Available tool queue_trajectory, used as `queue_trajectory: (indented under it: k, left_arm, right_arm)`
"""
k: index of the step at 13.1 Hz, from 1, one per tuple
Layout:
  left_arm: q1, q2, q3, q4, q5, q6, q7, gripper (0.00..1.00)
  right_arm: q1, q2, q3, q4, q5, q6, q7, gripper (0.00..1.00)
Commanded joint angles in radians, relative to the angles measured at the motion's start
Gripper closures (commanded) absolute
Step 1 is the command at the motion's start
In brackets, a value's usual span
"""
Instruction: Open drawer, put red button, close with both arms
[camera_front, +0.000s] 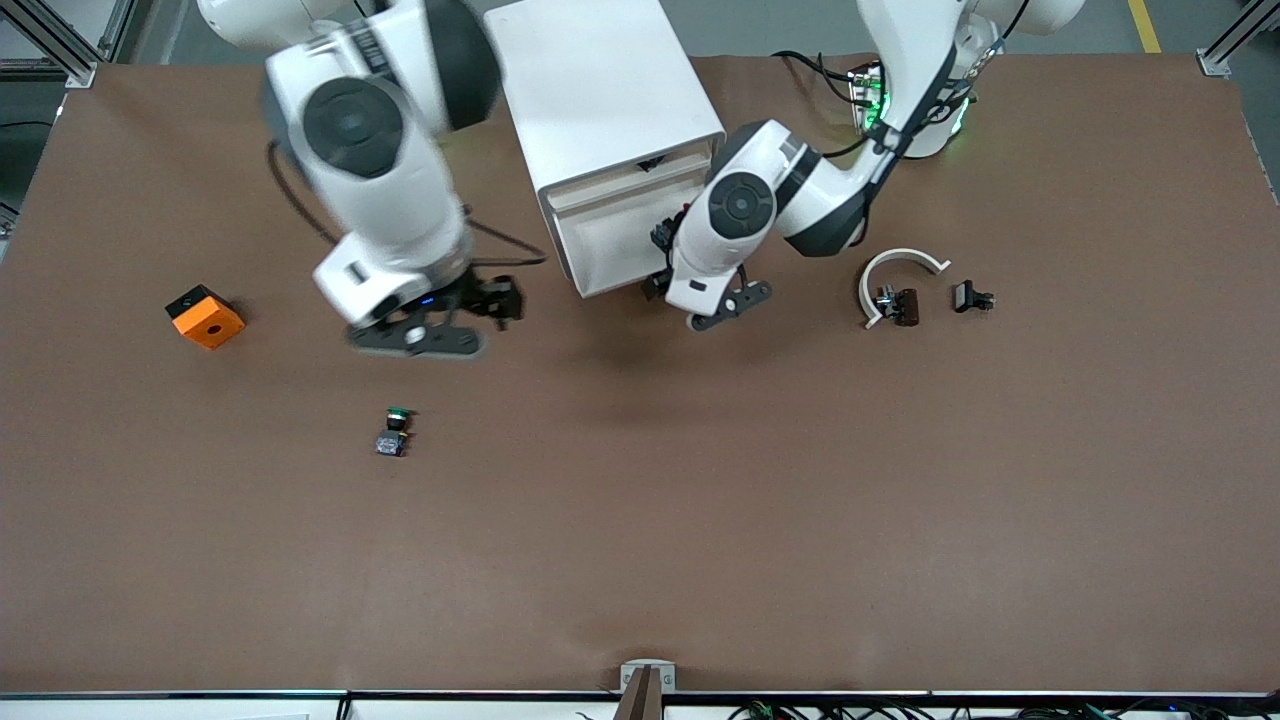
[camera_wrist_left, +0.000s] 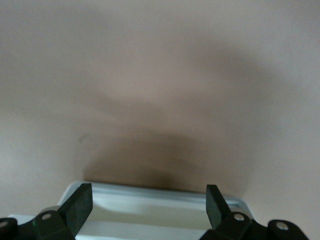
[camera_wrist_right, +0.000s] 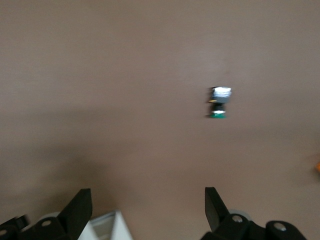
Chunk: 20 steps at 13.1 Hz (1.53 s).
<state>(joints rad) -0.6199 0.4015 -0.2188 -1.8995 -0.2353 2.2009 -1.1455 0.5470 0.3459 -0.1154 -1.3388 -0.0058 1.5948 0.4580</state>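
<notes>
I'm reading the table (camera_front: 640, 560) first: wide brown top, mostly bare through the middle and along the edge nearest the front camera, so there is plenty of room to swing. The cabinet (camera_front: 600, 90) sits at the robots' edge, midway between the bases. The drawer (camera_front: 605, 245) stands pulled out toward the front camera with its pale tray showing, so I judge the opening step done. The right arm's big white links hang over the table beside the cabinet. The right gripper (camera_front: 500, 300) is just off the drawer's corner toward the right arm's end, jaws wide apart and holding nothing. The left gripper (camera_front: 660, 262) is at the drawer's corner on the left arm's side, jaws also spread and empty, with the drawer's rim between them in the left wrist view. The red button I cannot find in any view; it may be hidden by an arm or lying where I can't see into the tray. So I can't say whether the drop is made; closing with both arms is certainly left. The orange block (camera_front: 205, 316) sits near the right arm's end. The white curved piece (camera_front: 900, 272) lies toward the left arm's end. The green button (camera_front: 397, 430) is out in the open, clear of both arms.
</notes>
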Motion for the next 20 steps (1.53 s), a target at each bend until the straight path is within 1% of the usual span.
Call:
queue_trajectory:
  k: [1,3,5,7,9,11,13,15,16,17,18,19,20]
  left_arm:
    - [-0.062,-0.004,0.001,-0.010,-0.019,0.002,-0.037,0.00]
    - [-0.113,-0.003,0.001,-0.010,-0.021,0.002,-0.078,0.00]
    - [-0.153,-0.001,0.001,-0.010,-0.053,0.002,-0.095,0.00]
    - [-0.181,0.003,0.003,-0.010,-0.074,0.002,-0.097,0.00]
    - [-0.181,0.005,0.003,-0.010,-0.085,0.000,-0.099,0.00]
    - [-0.163,0.007,0.010,-0.003,-0.084,-0.001,-0.099,0.00]
    - [-0.094,0.000,0.013,0.023,-0.082,-0.012,-0.099,0.00]
    - [0.007,0.000,0.016,0.094,-0.068,-0.076,-0.096,0.00]
    - [0.069,0.000,0.016,0.135,-0.059,-0.122,-0.094,0.00]
    - [0.118,0.000,0.016,0.170,-0.020,-0.150,-0.094,0.00]
    - [0.158,-0.003,0.016,0.197,0.046,-0.156,-0.092,0.00]
    - [0.181,-0.007,0.015,0.226,0.107,-0.159,-0.095,0.00]
    - [0.204,-0.015,0.016,0.252,0.131,-0.179,-0.095,0.00]
  right_arm:
    - [-0.157,-0.033,0.025,-0.008,0.015,-0.042,-0.154,0.00]
    - [-0.251,-0.035,0.023,-0.008,0.030,-0.102,-0.254,0.00]
    - [-0.349,-0.035,0.026,0.032,0.035,-0.165,-0.323,0.00]
    - [-0.421,-0.035,0.023,0.044,0.030,-0.231,-0.425,0.00]
    - [-0.516,-0.042,0.023,0.052,0.030,-0.278,-0.537,0.00]
    - [-0.568,-0.045,0.023,0.052,0.021,-0.285,-0.631,0.00]
    - [-0.604,-0.051,0.022,0.053,0.012,-0.299,-0.677,0.00]
    - [-0.642,-0.053,0.023,0.053,0.027,-0.302,-0.679,0.00]
    - [-0.642,-0.053,0.026,0.053,0.023,-0.300,-0.668,0.00]
    - [-0.638,-0.053,0.025,0.053,0.018,-0.299,-0.667,0.00]
    - [-0.638,-0.053,0.025,0.052,0.015,-0.293,-0.667,0.00]
    - [-0.639,-0.051,0.023,0.055,0.012,-0.291,-0.668,0.00]
    - [-0.639,-0.050,0.025,0.072,0.012,-0.291,-0.670,0.00]
